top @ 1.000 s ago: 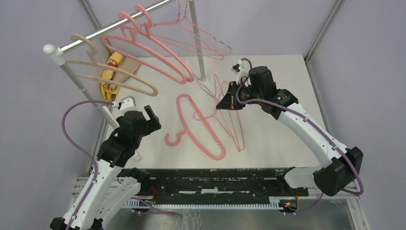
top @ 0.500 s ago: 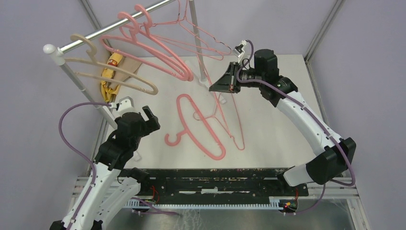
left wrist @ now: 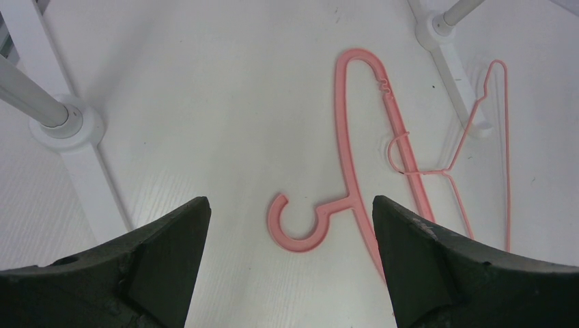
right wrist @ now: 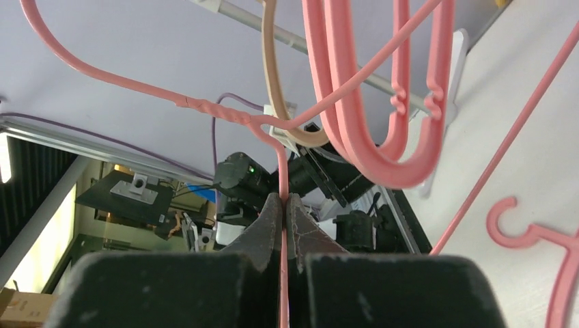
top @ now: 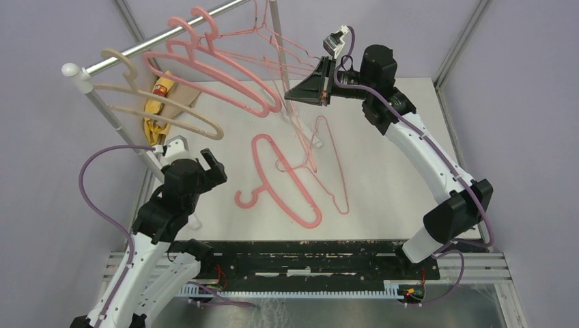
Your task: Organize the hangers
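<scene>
One thin wire hanger (right wrist: 280,160) is up at the top centre of the overhead view, the right gripper (right wrist: 282,205) pressed together on its wire just below the twisted neck. It's close to the rail (top: 136,51), where others already hang, so this looks like the hanging step. Next, the hook has to pass over the rail before any release. Lower left, the left gripper (left wrist: 290,201) hovers spread wide to the left of the thick pink hanger (left wrist: 349,164) lying on the table.
</scene>
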Available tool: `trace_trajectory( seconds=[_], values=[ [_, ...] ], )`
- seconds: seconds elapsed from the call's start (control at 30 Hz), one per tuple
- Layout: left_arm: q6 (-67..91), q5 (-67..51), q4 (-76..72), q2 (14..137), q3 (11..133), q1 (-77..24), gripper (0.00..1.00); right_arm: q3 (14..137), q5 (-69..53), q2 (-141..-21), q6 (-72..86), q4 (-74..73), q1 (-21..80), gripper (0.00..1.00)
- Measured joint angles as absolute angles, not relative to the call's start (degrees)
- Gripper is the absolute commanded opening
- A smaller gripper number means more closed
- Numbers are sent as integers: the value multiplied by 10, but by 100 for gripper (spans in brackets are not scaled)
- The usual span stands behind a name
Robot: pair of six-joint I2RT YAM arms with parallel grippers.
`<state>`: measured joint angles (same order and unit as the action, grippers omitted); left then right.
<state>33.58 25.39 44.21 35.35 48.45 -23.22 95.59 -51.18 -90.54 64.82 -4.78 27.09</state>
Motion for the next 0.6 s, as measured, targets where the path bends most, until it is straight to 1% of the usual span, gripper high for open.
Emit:
trace_trajectory(
  seconds=[0.2,0.47,0.6],
  values=[
    [336,254,443,357,491,-232,95,1009,-520,-957,686,4,271,1],
    [336,254,444,357,492,-232,95,1124,-572,-1062,743,71,271,1],
    [336,254,445,356,492,-232,95,1141,-599,-1085,781,111,271,1]
  ],
)
